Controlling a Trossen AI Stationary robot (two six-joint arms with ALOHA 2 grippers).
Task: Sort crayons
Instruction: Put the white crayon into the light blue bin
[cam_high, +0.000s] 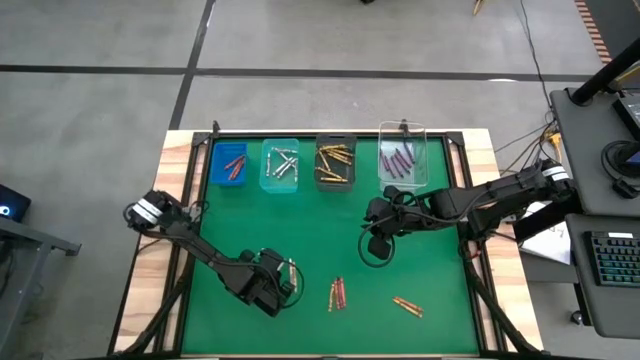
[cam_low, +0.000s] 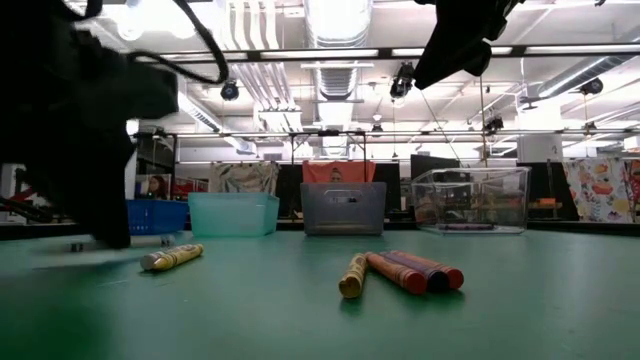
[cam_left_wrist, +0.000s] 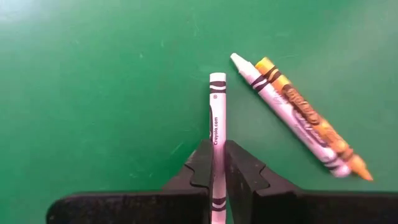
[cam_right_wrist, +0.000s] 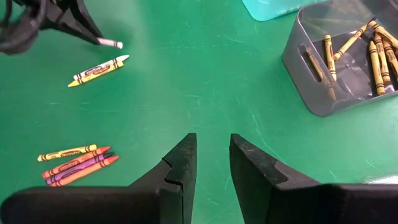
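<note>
One crayon pinched in a narrow hold, and that is the weak point

Left tool (cam_left_wrist: 217, 171) is clenched on a silver-grey crayon (cam_left_wrist: 217, 118) low over the tabletop (cam_high: 300, 210), near the front edge and left of centre. The fingers (cam_left_wrist: 200, 168) hold it around the middle, so about half of its length sticks out forward, unsupported. My judgement: on the lift it could pivot in the pinch or slide out, since the wrapper is smooth and the hold is narrow. A swing could also knock the two loose crayons (cam_left_wrist: 298, 118) lying just beside it, one pale and one gold-orange, touching side by side.

Its long axis runs in line with the fingers, flat end pointing away from the wrist. In the high view it lies diagonally.

Right tool (cam_right_wrist: 208, 168) hovers with its fingers apart, gripping nothing, right of centre before the bins (cam_high: 335, 165) along the back edge. Other crayons (cam_high: 338, 293) wait near the front edge.
</note>
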